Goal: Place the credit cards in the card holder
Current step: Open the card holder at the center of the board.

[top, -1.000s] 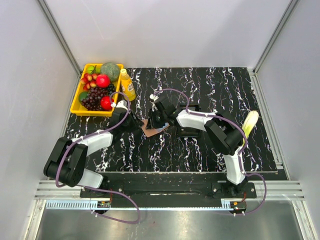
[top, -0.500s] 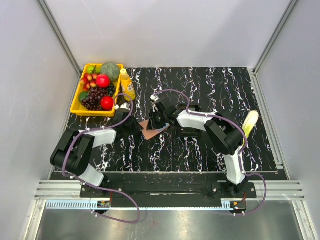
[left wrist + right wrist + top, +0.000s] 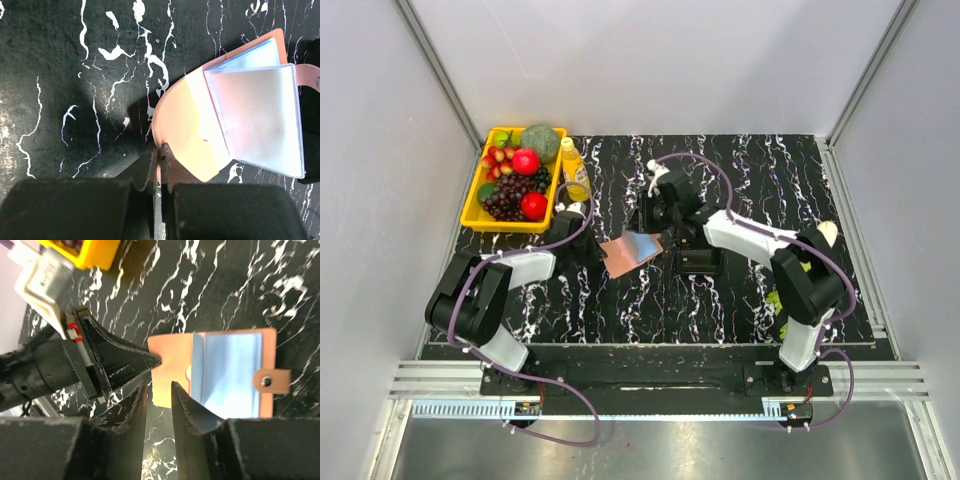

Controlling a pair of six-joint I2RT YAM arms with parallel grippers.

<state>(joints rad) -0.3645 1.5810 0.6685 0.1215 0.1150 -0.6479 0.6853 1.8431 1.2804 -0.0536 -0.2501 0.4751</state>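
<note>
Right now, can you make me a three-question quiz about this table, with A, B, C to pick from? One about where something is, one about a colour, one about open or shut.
1. Where is the yellow tray?
A) far left corner of the table
B) near right corner
C) the middle

2. What colour is the holder's cover?
A) green
B) tan-brown
C) purple

3. The holder is:
A) snapped shut
B) lying open
C) standing on end

Answers:
1 A, the tray sits by the far left edge.
2 B, its cover shows tan-brown.
3 B, it lies spread, inside facing up.
</note>
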